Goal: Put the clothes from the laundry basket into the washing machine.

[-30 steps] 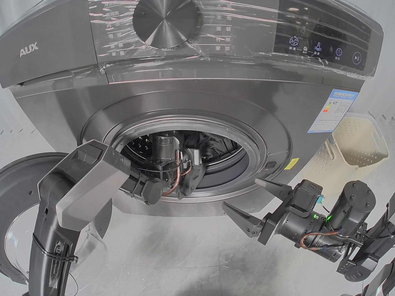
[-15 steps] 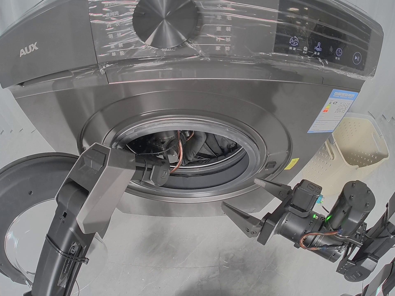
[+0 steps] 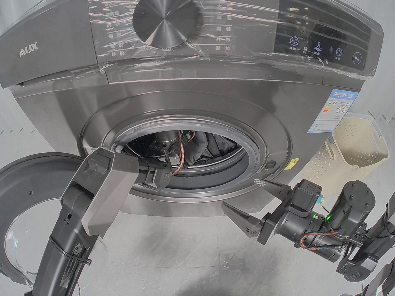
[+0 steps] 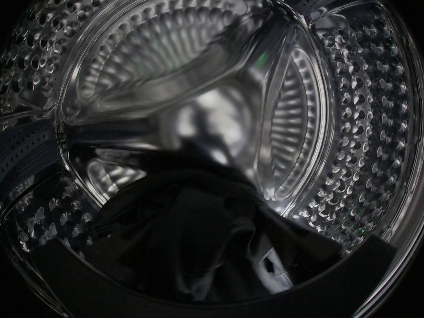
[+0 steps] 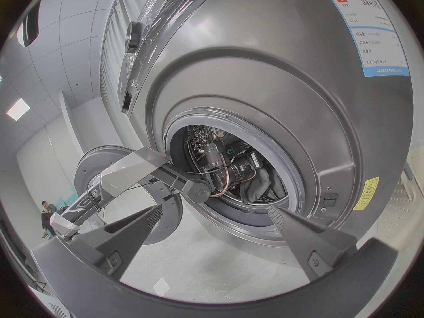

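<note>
The grey washing machine (image 3: pixel 197 95) stands with its round opening (image 3: pixel 185 157) uncovered. Dark clothes (image 3: pixel 207 144) lie inside the drum; in the left wrist view they form a black heap (image 4: pixel 190 226) on the drum floor, with a white label showing. My left arm (image 3: pixel 103 181) passes through the opening, and its wrist (image 3: pixel 166 140) is inside the drum next to the clothes (image 5: pixel 260 184). My right gripper (image 3: pixel 241 194) hangs open and empty in front of the machine, below the opening's right side (image 5: pixel 214 212). The cream laundry basket (image 3: pixel 358 144) stands to the right of the machine.
The machine's door (image 3: pixel 24 194) is swung wide to the left, close behind my left arm. Grey floor (image 3: pixel 177 251) lies free in front of the machine. The perforated drum wall (image 4: pixel 371 111) surrounds the left wrist camera.
My left wrist, with the dark garment that hung over the opening's lower lip, has gone up and deeper into the drum. The right arm has stayed still.
</note>
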Tool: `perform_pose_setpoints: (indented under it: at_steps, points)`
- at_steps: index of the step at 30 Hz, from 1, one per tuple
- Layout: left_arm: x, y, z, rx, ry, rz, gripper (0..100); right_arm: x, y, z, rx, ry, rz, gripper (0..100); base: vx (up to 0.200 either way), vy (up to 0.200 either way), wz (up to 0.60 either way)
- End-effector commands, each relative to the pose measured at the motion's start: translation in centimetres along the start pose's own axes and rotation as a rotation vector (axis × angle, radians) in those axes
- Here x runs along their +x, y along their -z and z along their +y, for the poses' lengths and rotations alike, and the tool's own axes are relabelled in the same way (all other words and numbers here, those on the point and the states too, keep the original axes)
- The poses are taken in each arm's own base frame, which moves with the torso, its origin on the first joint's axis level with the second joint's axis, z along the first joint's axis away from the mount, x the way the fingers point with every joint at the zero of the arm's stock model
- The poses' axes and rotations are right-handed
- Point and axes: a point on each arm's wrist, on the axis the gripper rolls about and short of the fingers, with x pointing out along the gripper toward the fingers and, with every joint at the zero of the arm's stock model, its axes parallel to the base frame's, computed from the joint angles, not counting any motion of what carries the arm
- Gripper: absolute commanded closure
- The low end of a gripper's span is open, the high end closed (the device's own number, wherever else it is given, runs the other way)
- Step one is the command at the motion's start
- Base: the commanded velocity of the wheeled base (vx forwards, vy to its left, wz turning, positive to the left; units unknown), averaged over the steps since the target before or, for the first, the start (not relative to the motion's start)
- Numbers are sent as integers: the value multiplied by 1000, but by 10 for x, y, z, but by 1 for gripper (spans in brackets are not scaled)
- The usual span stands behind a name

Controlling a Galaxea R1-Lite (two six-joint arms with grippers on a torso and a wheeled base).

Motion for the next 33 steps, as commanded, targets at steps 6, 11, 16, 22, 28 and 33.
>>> perform_pose_setpoints:
  at_steps: [6,11,16,22,28,33]
  points:
    - [-60,-27,-30,56,44,191,0,-1,-1,0,0,-1,-5,0,0,0,0]
    - [-95,-10,-22,136,53,275,0,-1,-1,1,0,-2,-1,0,0,0,0]
    - [-126,-8,-22,161,104,329,0,-2,0,1,3,-4,2,0,0,0,0]
    - [-161,-13,-30,173,148,375,0,-2,0,1,2,-3,3,0,0,0,0]
    - [-203,-6,-32,177,188,394,0,-10,1,1,1,-5,16,0,0,0,0]
    - [-247,-20,-35,174,265,377,0,-22,5,4,-3,-26,48,0,0,0,0]
